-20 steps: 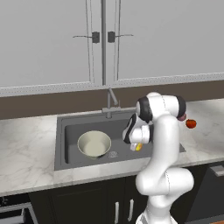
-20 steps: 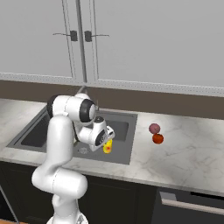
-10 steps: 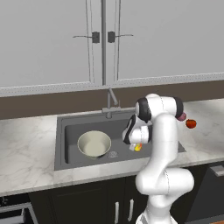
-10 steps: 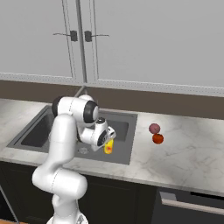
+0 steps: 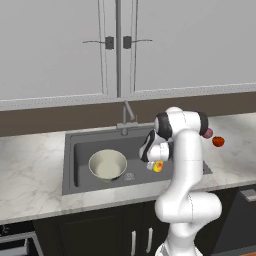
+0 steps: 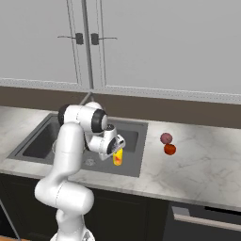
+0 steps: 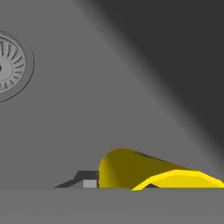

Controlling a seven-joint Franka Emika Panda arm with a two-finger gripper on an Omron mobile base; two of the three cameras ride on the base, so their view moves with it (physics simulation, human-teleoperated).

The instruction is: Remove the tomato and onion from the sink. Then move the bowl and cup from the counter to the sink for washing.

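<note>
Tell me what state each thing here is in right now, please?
Cup: held in the gripper, above the sink.
Gripper: shut on the cup.
Bowl: upright in the sink, empty.
Tomato: on the counter, out of the sink.
Onion: on the counter, beside the tomato.
Cabinet doors: closed.

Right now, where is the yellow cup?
The cup is held in the gripper over the right part of the sink, right of the bowl.
</note>
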